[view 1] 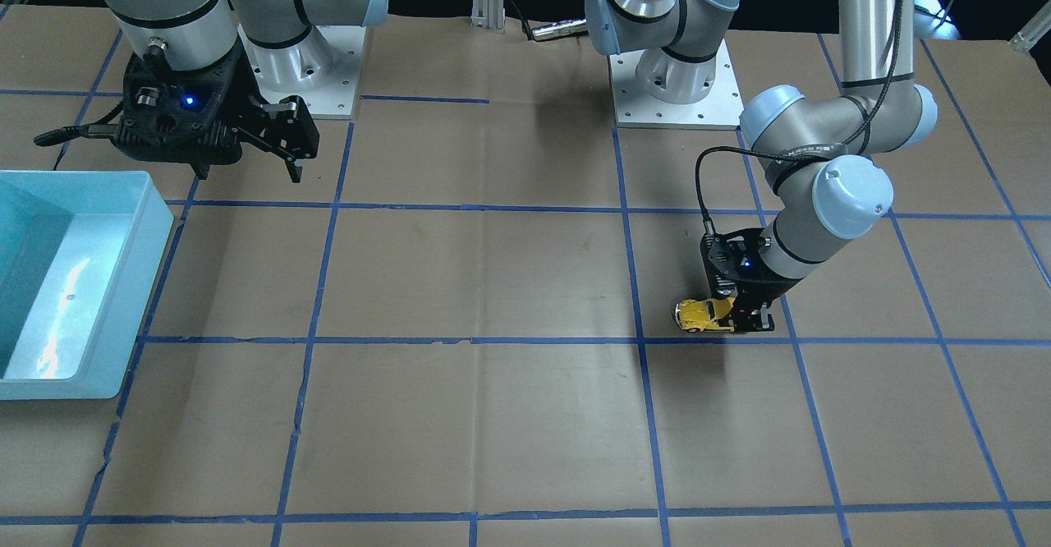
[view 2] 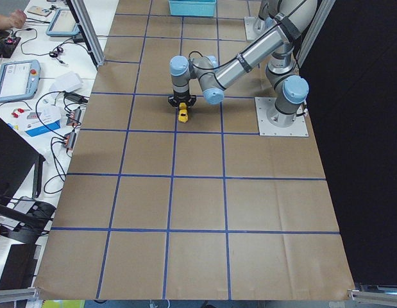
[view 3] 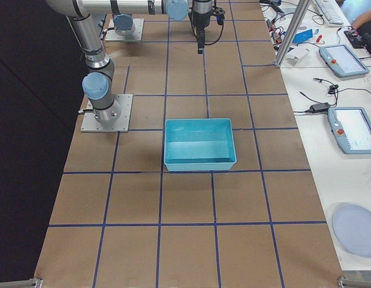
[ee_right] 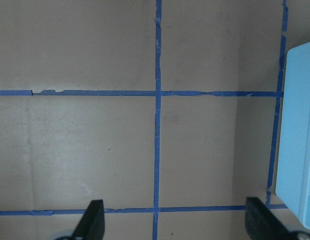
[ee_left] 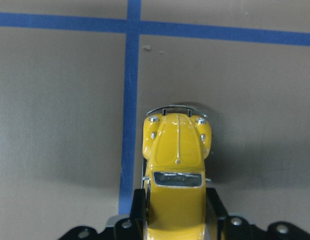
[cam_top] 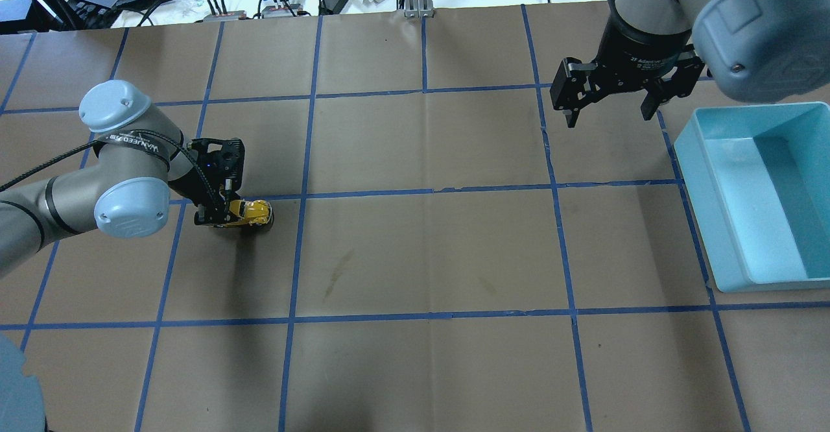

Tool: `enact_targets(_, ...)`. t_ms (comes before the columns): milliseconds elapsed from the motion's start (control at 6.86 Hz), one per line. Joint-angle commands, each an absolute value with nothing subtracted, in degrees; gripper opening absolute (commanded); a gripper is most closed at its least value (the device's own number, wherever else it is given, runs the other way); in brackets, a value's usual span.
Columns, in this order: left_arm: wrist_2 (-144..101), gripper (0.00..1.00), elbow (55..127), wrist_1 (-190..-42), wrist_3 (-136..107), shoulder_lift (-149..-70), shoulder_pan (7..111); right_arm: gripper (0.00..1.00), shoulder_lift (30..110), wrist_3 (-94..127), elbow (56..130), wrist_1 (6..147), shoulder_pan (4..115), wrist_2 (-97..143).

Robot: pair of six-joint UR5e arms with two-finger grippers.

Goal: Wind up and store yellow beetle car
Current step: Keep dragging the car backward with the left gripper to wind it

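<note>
The yellow beetle car (ee_left: pixel 177 170) sits low on the brown table, its silver front bumper toward the far side of the left wrist view. My left gripper (ee_left: pixel 176 212) is shut on the car's rear half, one black finger (ee_left: pixel 138 205) against each flank. The same grasp shows from overhead, car (cam_top: pixel 251 212) at the left gripper (cam_top: pixel 224 213), and from the front, car (view 1: pixel 704 315) beside a blue tape line. My right gripper (cam_top: pixel 608 104) hangs open and empty above the table, left of the bin; its fingertips (ee_right: pixel 93 220) frame bare paper.
A light blue bin (cam_top: pixel 803 113) rests at the table's right side in the overhead view, its rim (ee_right: pixel 295 145) at the edge of the right wrist view. Blue tape lines (cam_top: pixel 428 191) grid the brown paper. Both arm bases (view 1: pixel 675 87) stand at the robot's edge.
</note>
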State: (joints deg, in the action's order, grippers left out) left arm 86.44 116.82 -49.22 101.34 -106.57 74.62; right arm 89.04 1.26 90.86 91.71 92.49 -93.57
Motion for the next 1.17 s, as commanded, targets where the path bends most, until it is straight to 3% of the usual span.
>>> enact_targets(0, 86.4, 0.22, 116.72, -49.22, 102.47, -106.44, 74.01, 1.0, 89.03, 1.23, 90.88, 91.5, 92.46, -93.6)
enact_targets(1020, 86.13, 0.22, 116.98, -49.22, 104.68, -106.44, 71.72, 1.0, 89.03, 1.32, 90.62, 92.2, 92.72, -93.43)
